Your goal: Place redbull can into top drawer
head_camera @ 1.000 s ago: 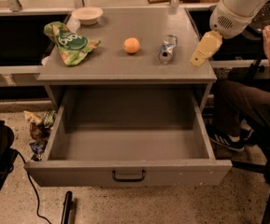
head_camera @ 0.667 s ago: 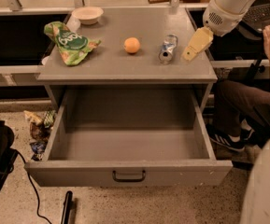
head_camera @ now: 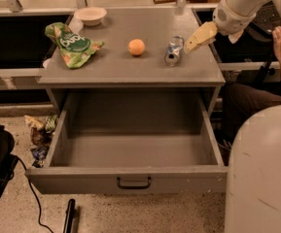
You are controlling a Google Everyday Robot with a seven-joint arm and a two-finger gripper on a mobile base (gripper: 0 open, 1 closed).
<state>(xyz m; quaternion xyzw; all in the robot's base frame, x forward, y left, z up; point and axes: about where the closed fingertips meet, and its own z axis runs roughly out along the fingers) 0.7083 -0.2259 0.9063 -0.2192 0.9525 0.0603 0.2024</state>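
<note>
Silver-and-blue, the redbull can (head_camera: 174, 51) lies on its side on the table (head_camera: 120, 69), at 3 o'clock of the orange ball (head_camera: 136, 47). The end effector (head_camera: 201, 37) hovers just beside the can, at its 2 o'clock, holding nothing; it is spread wide open. The top drawer (head_camera: 81, 181) stands pulled out at the can's 6 o'clock. The step in hand looks like the reach before the grasp. Next, the end effector should come down toward 8 o'clock, straddle the can and clamp it.
</note>
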